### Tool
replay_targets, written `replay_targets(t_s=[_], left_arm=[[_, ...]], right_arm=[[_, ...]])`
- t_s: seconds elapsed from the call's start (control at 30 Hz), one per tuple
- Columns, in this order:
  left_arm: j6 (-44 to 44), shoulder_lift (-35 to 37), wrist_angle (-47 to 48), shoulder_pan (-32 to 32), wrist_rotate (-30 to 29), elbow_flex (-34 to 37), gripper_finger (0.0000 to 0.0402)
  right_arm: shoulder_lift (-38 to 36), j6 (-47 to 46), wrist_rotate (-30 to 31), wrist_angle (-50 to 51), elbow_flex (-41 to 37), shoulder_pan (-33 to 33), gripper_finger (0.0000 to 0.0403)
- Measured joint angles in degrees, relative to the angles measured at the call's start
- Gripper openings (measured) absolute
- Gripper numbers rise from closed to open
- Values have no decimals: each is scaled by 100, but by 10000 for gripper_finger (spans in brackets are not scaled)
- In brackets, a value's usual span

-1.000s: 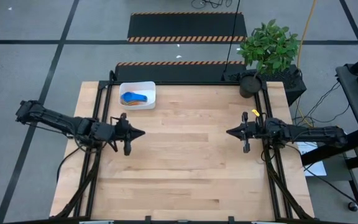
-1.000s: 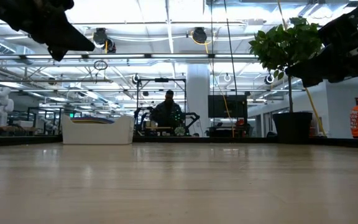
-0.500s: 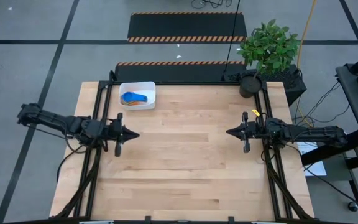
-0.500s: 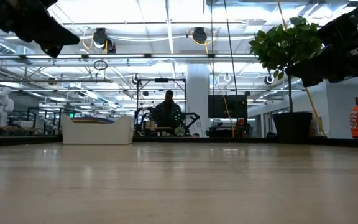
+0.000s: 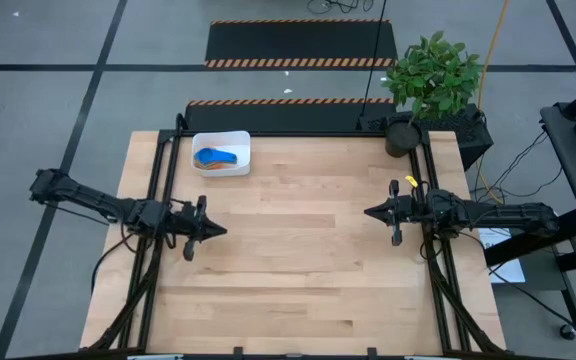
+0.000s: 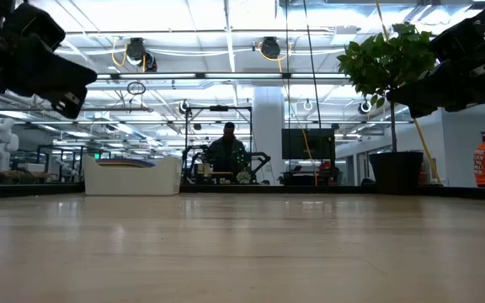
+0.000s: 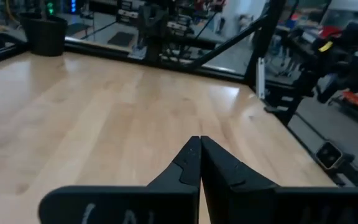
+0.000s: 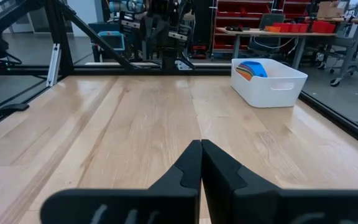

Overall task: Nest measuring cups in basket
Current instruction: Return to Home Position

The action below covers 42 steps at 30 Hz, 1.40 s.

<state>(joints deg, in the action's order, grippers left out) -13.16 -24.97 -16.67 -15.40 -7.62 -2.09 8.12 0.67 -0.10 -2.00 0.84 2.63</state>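
The white basket [image 5: 221, 153] stands on the table near the far left corner; it also shows in the right wrist view [image 8: 269, 82] and the low view [image 6: 133, 176]. Nested measuring cups [image 5: 216, 157] lie inside it, a blue one on top with orange beneath; their rims [image 8: 252, 68] show above the wall. My left gripper [image 5: 222, 230] hovers shut over the table's left side, nearer than the basket, pointing about level toward the right [image 7: 199, 144]. My right gripper [image 5: 368, 212] hovers shut at the table's right side, pointing left [image 8: 201, 147]. Neither holds anything.
A potted plant [image 5: 430, 82] stands at the far right corner, its pot [image 5: 400, 135] on the table's edge. A black frame rail [image 5: 298, 132] runs along the far edge and both sides. Bare wood lies between the two grippers.
My left gripper has drawn back toward the table's left edge and near side, sunk lower, and turned to point more toward the near side. It stays shut. The right arm, the basket and the cups have kept still.
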Motion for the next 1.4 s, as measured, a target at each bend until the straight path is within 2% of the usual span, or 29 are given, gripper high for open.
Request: replay_targets(t_s=[0.07, 0.27, 0.53, 0.87, 1.1, 1.23, 1.3, 1.4], left_arm=[[-11, 4, -189, 0, 32, 157, 4], [393, 135, 23, 11, 14, 153, 5], [860, 656, 213, 39, -41, 153, 3], [792, 1373, 571, 806, -30, 153, 3], [788, 1750, 623, 1451, 445, 153, 5], [761, 2058, 593, 1611, 698, 153, 5], [836, 2241, 669, 1613, 690, 151, 4], [878, 2490, 1162, 1613, 374, 151, 3]], right_arm=[[0, 0, 0, 2, 0, 0, 0], [-1, -2, 0, 2, 0, 1, 0], [0, 0, 0, 2, 0, 2, 0], [0, -1, 0, 2, 0, 2, 0], [0, 0, 0, 2, 0, 2, 0], [-2, -2, 0, 4, 0, 2, 0], [0, -1, 0, 4, 0, 2, 0], [0, -2, 0, 4, 0, 1, 0]])
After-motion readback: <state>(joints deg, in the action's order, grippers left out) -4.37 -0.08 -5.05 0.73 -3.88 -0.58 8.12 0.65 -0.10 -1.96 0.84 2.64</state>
